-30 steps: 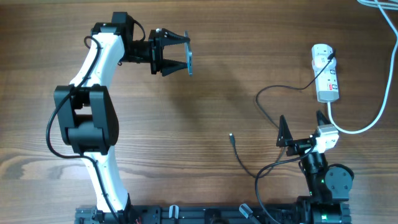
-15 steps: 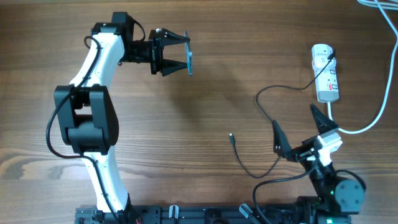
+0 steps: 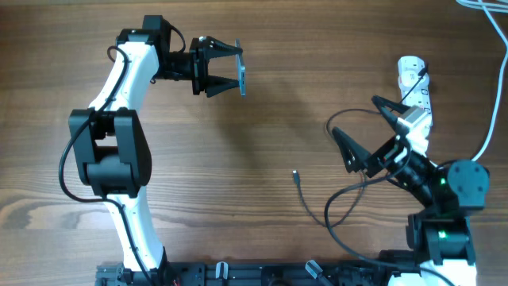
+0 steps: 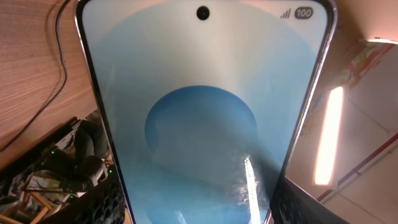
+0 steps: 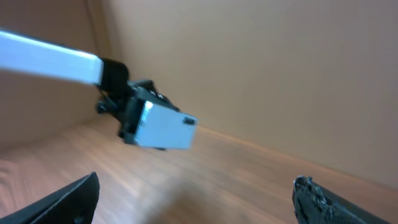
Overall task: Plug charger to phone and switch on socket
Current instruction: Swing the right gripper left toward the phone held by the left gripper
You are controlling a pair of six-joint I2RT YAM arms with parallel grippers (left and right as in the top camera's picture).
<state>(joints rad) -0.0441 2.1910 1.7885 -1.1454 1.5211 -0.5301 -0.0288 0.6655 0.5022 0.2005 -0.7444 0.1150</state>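
Right tool [image 3: 353, 116], released, swung toward socket [image 3: 411, 73]; left tool [image 3: 233, 69] grasps phone [image 4: 205, 124] showing "100".

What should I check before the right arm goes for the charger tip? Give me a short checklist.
1. Phone gripped by left pincer: ok.
2. Right pincer open and empty: ok.
3. Charger tip lying free on the table: ok.
4. Charger tip in phone: not ok, they are far apart.
5. Black plug in socket: ok, it looks seated.
6. Socket switched on: cannot tell.
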